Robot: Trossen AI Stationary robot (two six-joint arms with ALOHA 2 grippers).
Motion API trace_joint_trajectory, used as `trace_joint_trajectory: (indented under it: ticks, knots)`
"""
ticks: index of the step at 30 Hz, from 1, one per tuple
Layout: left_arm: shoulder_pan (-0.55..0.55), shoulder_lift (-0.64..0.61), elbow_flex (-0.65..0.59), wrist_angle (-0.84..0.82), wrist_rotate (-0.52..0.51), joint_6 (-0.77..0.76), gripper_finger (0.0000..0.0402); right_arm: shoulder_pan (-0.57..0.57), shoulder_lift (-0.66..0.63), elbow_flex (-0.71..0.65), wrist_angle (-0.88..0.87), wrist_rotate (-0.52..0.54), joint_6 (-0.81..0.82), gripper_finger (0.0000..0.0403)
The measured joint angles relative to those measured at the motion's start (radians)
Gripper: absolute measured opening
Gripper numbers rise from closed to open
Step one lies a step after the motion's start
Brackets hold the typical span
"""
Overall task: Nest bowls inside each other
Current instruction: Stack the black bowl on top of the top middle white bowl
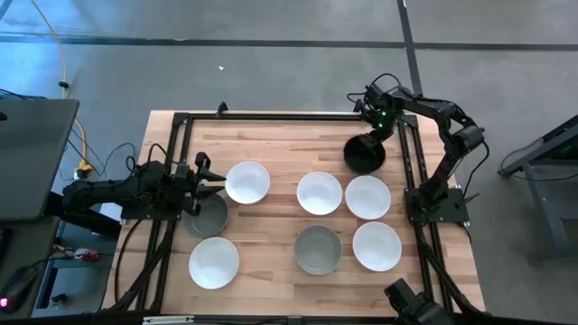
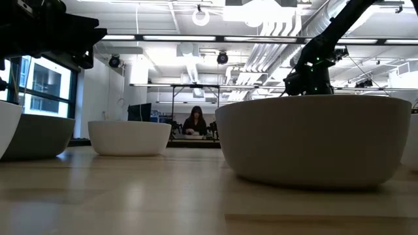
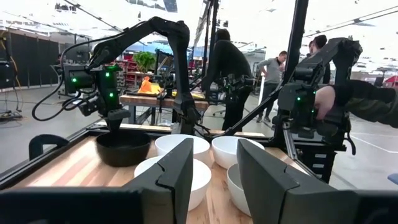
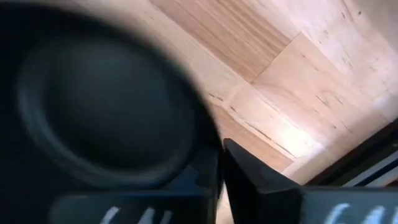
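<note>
Eight bowls stand upright on their bases on the wooden table [image 1: 271, 135]. Five are white; the nearest to my left gripper is a white bowl [image 1: 247, 181]. One grey bowl [image 1: 208, 215] sits at the left and another grey bowl [image 1: 318, 249] near the front. The black bowl [image 1: 364, 155] is at the far right. My left gripper [image 1: 212, 179] [image 3: 214, 180] hovers open at the table's left, beside that white bowl and over the left grey bowl's far edge. My right gripper [image 1: 375, 135] [image 4: 221, 171] is shut on the black bowl [image 4: 93, 106]. My right gripper holds the black bowl by its rim [image 4: 208, 140] on the bowl's far right side. One finger is inside the bowl and one outside. The fingers come from above, pointing down. The bowl is upright [image 3: 122, 149]; whether its base is off the table I cannot tell.
White bowls [image 1: 320, 192], [image 1: 368, 197], [image 1: 377, 246] cluster right of centre, and another white bowl [image 1: 214, 262] sits front left. A black frame [image 1: 176, 122] edges the table. Bare wood lies along the far middle. People stand in the room beyond the table.
</note>
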Motion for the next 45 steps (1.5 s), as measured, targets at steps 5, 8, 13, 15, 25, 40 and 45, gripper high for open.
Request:
trace_joint_trajectory:
  ticks: [5,8,13,15,25,40,45]
  knots:
    - [0.000,0.000,0.000,0.000,0.000,0.000,0.0113,0.000,0.000,0.000,0.001,0.002,0.000,0.0011]
    - [0.000,0.000,0.000,-0.002,0.000,0.000,0.0113,0.000,0.000,0.000,-0.001,0.002,0.000,0.0003]
    - [0.000,0.000,0.000,-0.004,0.000,0.000,0.0113,0.000,0.000,0.022,-0.032,0.002,0.001,0.0001]
    - [0.000,0.000,0.000,-0.004,0.000,0.000,0.0113,0.000,0.000,0.042,-0.053,0.002,0.007,0.0001]
    - [0.000,0.000,0.000,-0.033,0.000,0.000,0.0113,0.044,0.000,0.139,-0.127,-0.037,0.028,0.0000]
    - [0.000,0.000,0.000,-0.053,0.000,0.000,0.0113,0.178,0.000,0.298,-0.295,-0.088,0.078,0.0000]
    - [0.000,0.000,0.000,-0.053,0.000,0.000,0.0113,0.240,0.000,0.361,-0.311,-0.089,0.113,0.0000]
